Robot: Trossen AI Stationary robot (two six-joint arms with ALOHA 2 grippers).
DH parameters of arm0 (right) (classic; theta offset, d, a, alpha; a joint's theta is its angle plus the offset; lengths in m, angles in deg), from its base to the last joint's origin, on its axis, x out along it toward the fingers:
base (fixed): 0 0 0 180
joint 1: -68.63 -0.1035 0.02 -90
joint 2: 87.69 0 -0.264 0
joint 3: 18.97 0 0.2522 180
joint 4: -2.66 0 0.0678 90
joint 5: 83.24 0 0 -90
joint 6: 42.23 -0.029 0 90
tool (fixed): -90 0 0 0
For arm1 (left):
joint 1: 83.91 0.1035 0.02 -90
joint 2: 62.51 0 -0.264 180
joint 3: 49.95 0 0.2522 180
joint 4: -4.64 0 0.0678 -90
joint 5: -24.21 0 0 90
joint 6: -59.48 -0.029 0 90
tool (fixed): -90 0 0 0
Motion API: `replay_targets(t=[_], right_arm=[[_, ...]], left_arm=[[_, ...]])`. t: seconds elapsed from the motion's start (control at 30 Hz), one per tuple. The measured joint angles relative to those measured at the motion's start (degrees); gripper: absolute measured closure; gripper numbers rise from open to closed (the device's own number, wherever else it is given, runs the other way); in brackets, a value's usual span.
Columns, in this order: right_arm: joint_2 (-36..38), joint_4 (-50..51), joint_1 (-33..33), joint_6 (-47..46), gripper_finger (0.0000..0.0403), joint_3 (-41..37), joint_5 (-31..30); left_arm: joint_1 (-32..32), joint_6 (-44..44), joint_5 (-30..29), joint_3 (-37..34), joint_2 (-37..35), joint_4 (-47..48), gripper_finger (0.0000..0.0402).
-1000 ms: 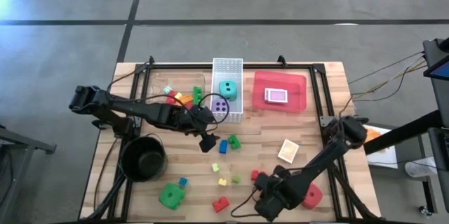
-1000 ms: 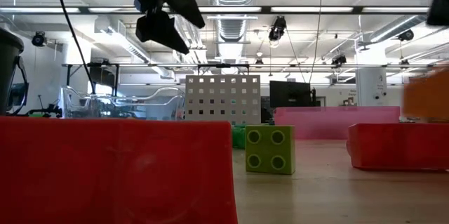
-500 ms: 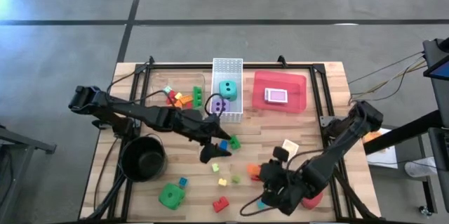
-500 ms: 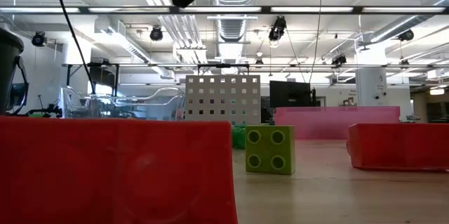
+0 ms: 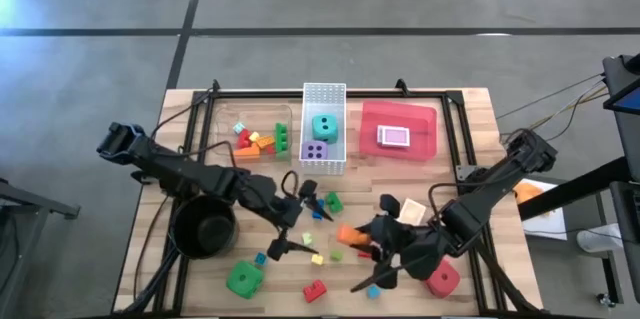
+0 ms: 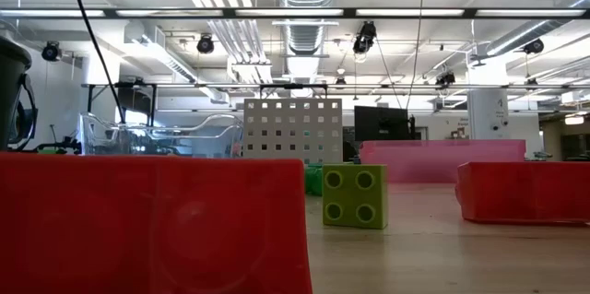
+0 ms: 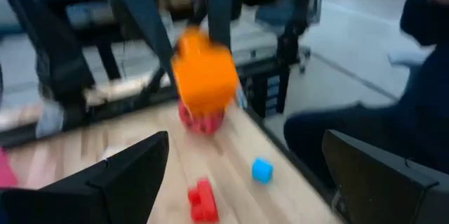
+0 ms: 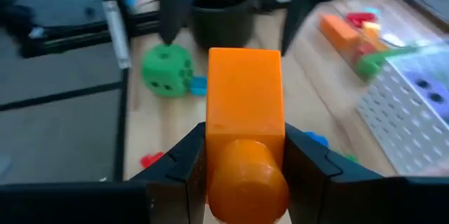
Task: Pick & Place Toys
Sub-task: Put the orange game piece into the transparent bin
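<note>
My right gripper [image 5: 356,235] hangs over the table's middle front, shut on an orange brick [image 8: 245,112]. Just left of it my left gripper [image 5: 296,221] stands open, its fingers [image 7: 126,182] wide apart and empty; in its wrist view the orange brick [image 7: 203,76] hangs ahead of them. A teal die [image 5: 324,126] and a purple die [image 5: 314,151] lie in the white basket [image 5: 324,91]. A green die [image 5: 243,279], a red die [image 5: 443,279] and small bricks [image 5: 316,257] rest on the table. Neither gripper shows in the low view. My right gripper pinches the orange brick by its two long sides [image 8: 217,147] between its two fingers. The fingers lie along the brick and slant down from the table's right side. The brick juts out past the fingertips and hangs clear of the table.
A black pot [image 5: 205,224] stands at the front left. A clear box [image 5: 250,129] with bricks is at the back left. A red tray [image 5: 425,144] holding a card pack [image 5: 394,137] is at the back right. Another card pack [image 5: 410,209] lies right of centre.
My right gripper has risen from the table's near edge with the orange brick, carrying it clear of the table and toward the middle, and its wrist has rolled. My left gripper, still open, has turned and gone up and toward the near edge, out of the low view.
</note>
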Motion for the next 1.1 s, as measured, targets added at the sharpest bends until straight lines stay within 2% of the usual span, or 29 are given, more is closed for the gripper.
replay_targets(t=[0.1,0.3,0.77,1.1], right_arm=[[-0.87,-1.23,0.92,1.28,0.0277,0.00,1.78],[-1.95,-1.78,1.82,3.78,0.0278,-0.07,1.45],[-2.23,-4.97,2.97,7.20,0.0278,-0.04,0.35],[-2.23,-6.95,3.24,8.52,0.0278,-0.22,1.76]], left_arm=[[-0.30,0.97,-1.42,0.00,-0.02,-3.72,0.0025],[-0.17,10.05,-6.90,0.00,0.38,-3.69,0.0025],[-0.34,10.66,-7.81,0.10,3.50,-6.38,0.0025],[-0.24,10.75,-8.90,0.13,3.78,-7.09,0.0025]])
